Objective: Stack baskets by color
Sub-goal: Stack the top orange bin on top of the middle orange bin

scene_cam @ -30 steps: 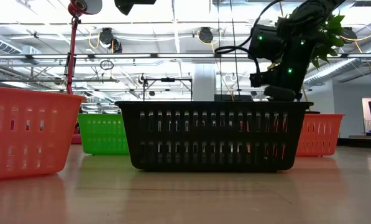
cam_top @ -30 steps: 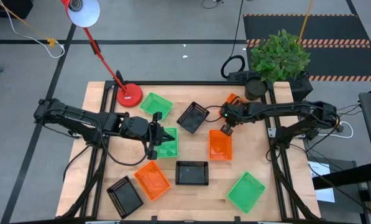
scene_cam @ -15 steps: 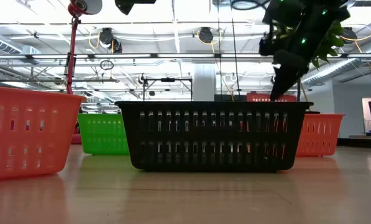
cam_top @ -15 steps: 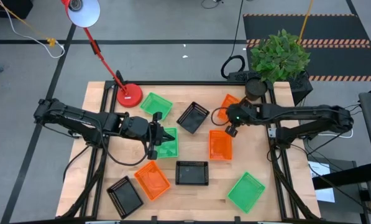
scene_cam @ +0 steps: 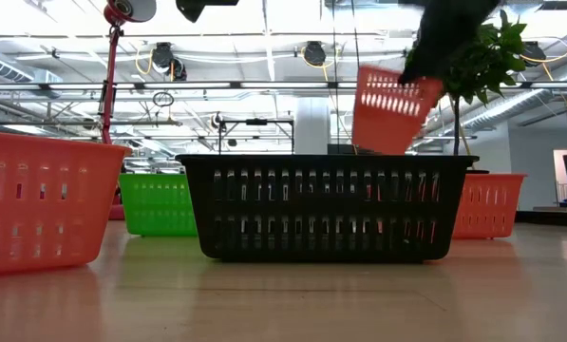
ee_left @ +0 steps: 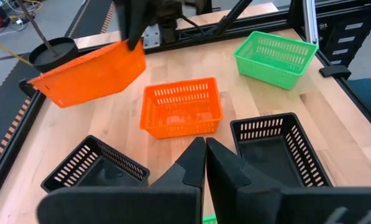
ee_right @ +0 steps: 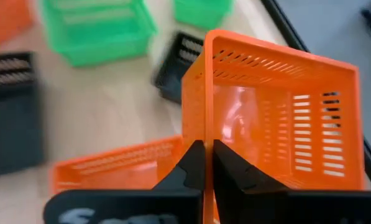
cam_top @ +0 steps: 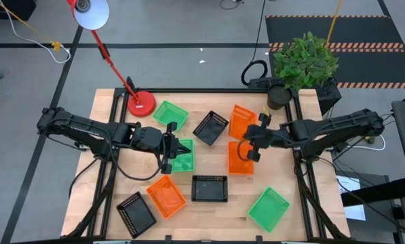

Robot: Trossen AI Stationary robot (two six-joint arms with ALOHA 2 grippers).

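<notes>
No readable writing or labels anywhere in view.

My right gripper (cam_top: pixel 255 140) is clamped on the rim of an orange basket (cam_top: pixel 241 122), holding it off the table and tilted; in the low view it hangs clear above the black basket (scene_cam: pixel 326 206). Right arm reaches in from the right edge, the gripper sitting over a second orange basket (cam_top: pixel 240 158) lying flat mid-table. My left gripper (cam_top: pixel 169 148) has its fingers pressed together, nothing between them, parked over a green basket (cam_top: pixel 182 157) left of centre. Other baskets are scattered around the tabletop.
</notes>
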